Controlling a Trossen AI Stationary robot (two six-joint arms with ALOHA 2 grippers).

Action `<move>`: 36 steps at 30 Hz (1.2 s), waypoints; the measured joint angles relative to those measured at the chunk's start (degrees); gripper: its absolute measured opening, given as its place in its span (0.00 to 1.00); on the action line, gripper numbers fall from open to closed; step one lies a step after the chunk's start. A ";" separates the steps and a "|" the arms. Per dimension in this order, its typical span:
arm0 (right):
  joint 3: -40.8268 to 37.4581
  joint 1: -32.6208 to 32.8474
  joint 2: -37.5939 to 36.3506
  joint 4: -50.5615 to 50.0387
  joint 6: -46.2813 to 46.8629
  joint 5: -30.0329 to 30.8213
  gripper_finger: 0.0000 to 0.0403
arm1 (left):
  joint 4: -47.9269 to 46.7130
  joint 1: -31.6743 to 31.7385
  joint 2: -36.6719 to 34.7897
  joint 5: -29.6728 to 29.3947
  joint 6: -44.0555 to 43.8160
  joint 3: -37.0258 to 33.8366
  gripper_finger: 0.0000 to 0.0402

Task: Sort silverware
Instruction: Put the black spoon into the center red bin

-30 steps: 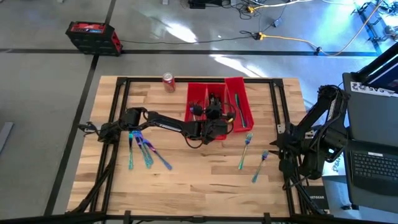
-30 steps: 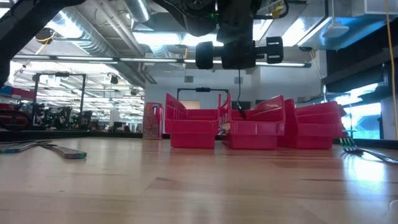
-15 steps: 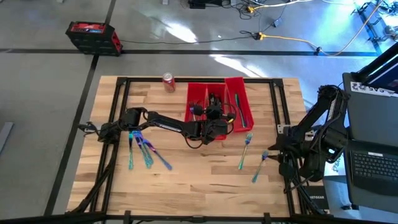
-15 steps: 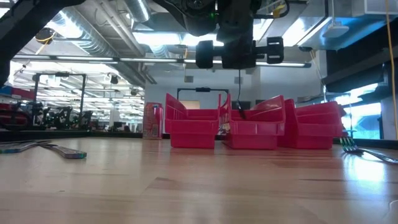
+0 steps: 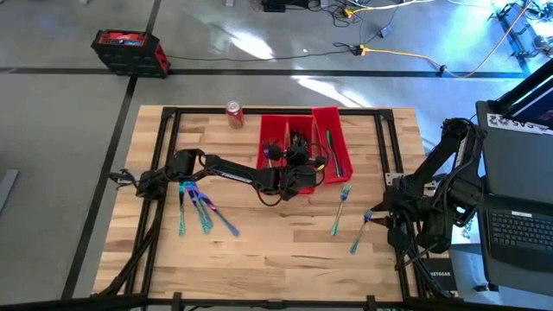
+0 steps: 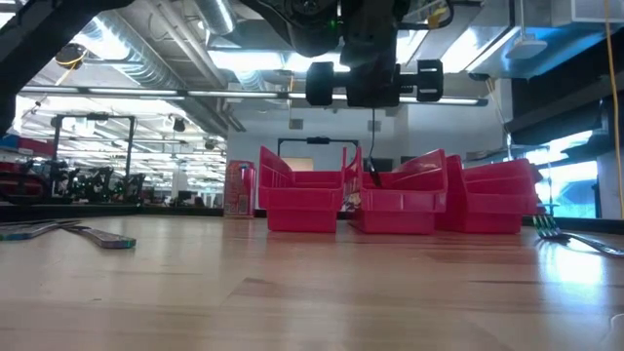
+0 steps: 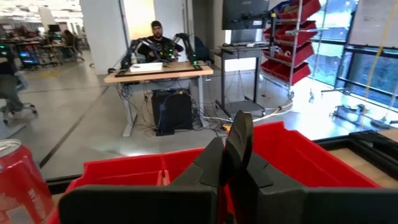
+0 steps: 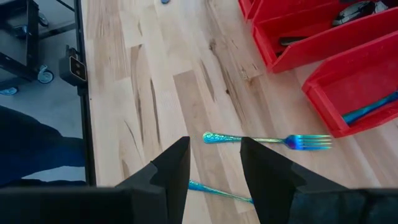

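Two robot arms at a wooden bench with silverware partly sorted into red bins.

The left gripper [image 5: 298,168] hung clenched over the middle red bin [image 5: 301,138] at the bench's far edge, holding a thin dark piece. The right gripper [image 8: 214,163], fingers apart and empty, hovered near the right edge above two iridescent forks [image 5: 340,208]. More silverware [image 5: 199,210] lay near the left edge.

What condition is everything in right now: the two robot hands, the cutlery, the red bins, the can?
Left end effector: shut, above the middle red bin.
Right end effector: open, empty, over the forks.
Two forks: lying flat on the table, right of the bins.
Cutlery pile: loose on the table's left.
Red bins: upright, holding some cutlery.
Soda can: standing upright.
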 joint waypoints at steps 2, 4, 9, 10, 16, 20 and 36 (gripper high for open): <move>0.00 0.00 0.00 0.00 0.00 0.02 0.31 | 0.00 0.21 0.00 0.98 -0.97 0.00 0.00; 0.00 0.00 0.00 0.00 0.00 0.00 0.31 | 0.00 0.35 0.00 2.12 -1.41 -0.02 0.00; 0.00 0.00 0.00 0.00 0.00 0.00 0.31 | -0.02 0.35 0.00 3.64 0.35 -0.02 0.00; 0.00 0.00 0.00 0.00 0.00 0.00 0.31 | -0.01 0.35 0.00 3.63 0.58 -0.02 0.00; 0.00 0.00 0.02 -0.02 -0.02 0.00 0.31 | -0.25 0.44 -0.02 3.83 1.79 -0.02 0.00; 0.00 0.00 0.02 -0.02 0.00 0.00 0.31 | -0.36 0.65 -0.02 3.51 2.47 -0.02 0.00; 0.00 0.00 0.02 -0.02 -0.01 0.00 0.31 | 0.00 0.53 -0.04 0.74 0.54 -0.02 0.00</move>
